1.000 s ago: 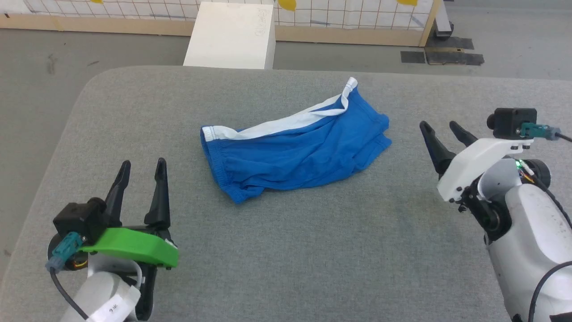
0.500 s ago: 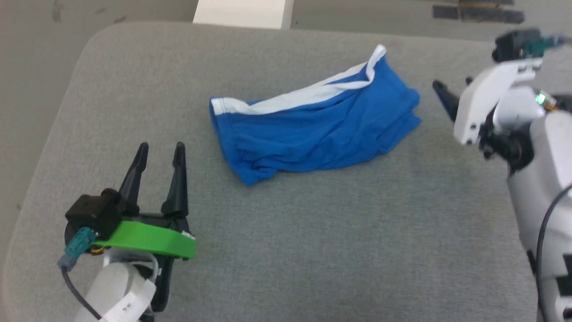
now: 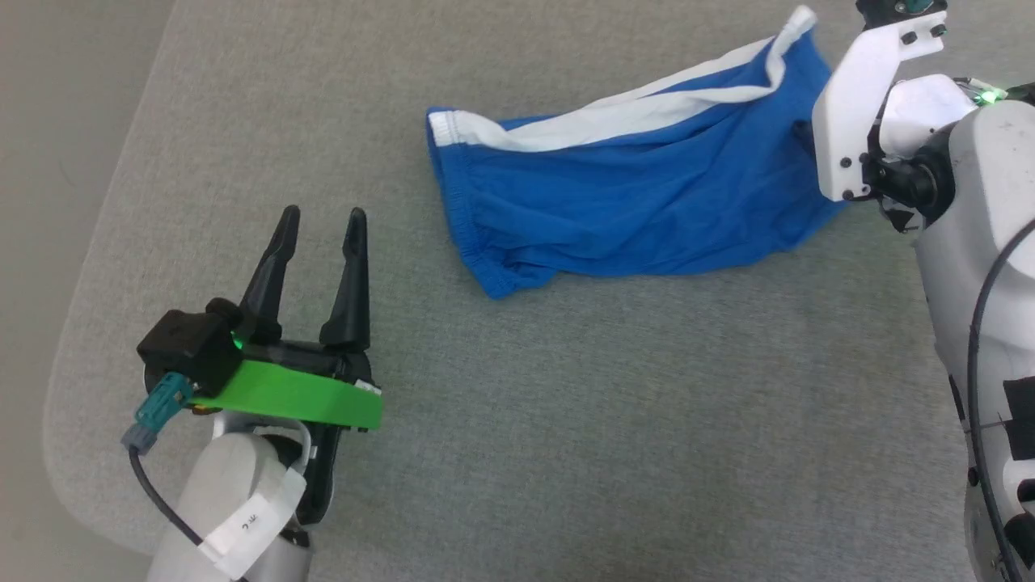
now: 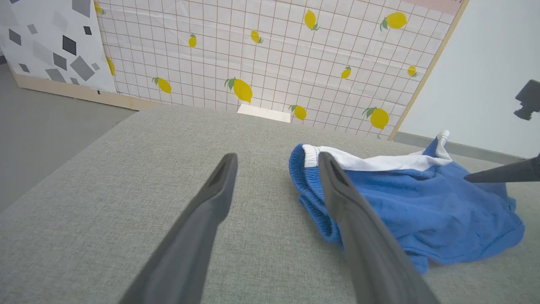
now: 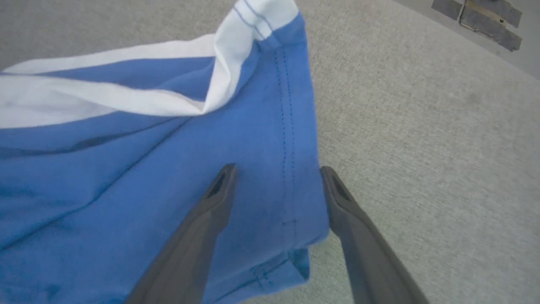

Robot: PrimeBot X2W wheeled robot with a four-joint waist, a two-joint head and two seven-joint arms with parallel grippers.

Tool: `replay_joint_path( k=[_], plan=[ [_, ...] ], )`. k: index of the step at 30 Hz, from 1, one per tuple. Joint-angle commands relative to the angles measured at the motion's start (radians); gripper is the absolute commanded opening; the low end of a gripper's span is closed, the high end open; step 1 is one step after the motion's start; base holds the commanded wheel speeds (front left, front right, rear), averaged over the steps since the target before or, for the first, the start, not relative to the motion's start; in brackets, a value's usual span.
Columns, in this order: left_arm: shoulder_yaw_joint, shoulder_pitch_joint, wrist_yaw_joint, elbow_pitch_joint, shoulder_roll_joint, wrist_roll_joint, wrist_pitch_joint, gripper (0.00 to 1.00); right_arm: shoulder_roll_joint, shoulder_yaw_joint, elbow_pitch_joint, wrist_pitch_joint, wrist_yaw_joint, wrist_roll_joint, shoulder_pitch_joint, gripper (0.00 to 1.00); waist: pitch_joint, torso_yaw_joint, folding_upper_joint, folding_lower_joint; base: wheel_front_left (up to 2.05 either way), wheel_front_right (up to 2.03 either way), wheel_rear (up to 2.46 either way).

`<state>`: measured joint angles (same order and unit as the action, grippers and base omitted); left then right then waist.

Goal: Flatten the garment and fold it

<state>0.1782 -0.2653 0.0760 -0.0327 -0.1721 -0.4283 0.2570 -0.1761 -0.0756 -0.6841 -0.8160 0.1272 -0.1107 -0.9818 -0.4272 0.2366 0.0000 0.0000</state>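
The blue shorts lie crumpled on the grey padded table, with the white stripe along the far side and the gathered waistband at the left end. My left gripper is open, off the fabric to the near left of the waistband. In the left wrist view the shorts lie to the right of that gripper. My right gripper is open, its fingers either side of the stitched hem edge at the shorts' right end. The white wrist mount hides most of its fingers in the head view.
The table's rounded left edge drops to grey floor. Beyond the far edge stand a lemon-patterned grid wall and a white box. Dark tape patches mark the floor. Bare table surface lies in front of the shorts.
The head camera has tilted down and shifted. My right gripper has moved in from the right to the shorts' right hem. The left gripper has hardly moved relative to the shorts.
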Motion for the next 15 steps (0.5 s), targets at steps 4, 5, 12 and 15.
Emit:
replay_joint_path(
  k=[4,5,12,15],
  plan=[
    [-0.012,-0.022,0.02,-0.011,0.025,0.023,0.005,1.0,0.006,-0.004,-0.02,-0.055,0.003,0.033,-0.015,1.0,-0.043,0.036,0.0,0.0,0.0,0.0,0.0],
    [-0.014,-0.023,0.023,-0.012,0.029,0.026,0.005,1.0,0.009,-0.002,-0.023,-0.066,0.003,0.033,-0.013,1.0,-0.044,0.035,0.0,0.0,0.0,0.0,0.0],
    [-0.028,-0.023,0.037,-0.021,0.047,0.043,0.005,1.0,0.022,-0.001,-0.018,-0.139,0.003,0.015,0.013,0.24,-0.043,0.025,0.0,0.0,0.0,0.0,0.0],
    [-0.032,-0.026,0.042,-0.025,0.051,0.048,0.005,1.0,0.021,0.002,0.005,-0.136,0.003,0.009,0.019,0.0,-0.041,0.02,0.0,0.0,0.0,0.0,0.0]
  ],
)
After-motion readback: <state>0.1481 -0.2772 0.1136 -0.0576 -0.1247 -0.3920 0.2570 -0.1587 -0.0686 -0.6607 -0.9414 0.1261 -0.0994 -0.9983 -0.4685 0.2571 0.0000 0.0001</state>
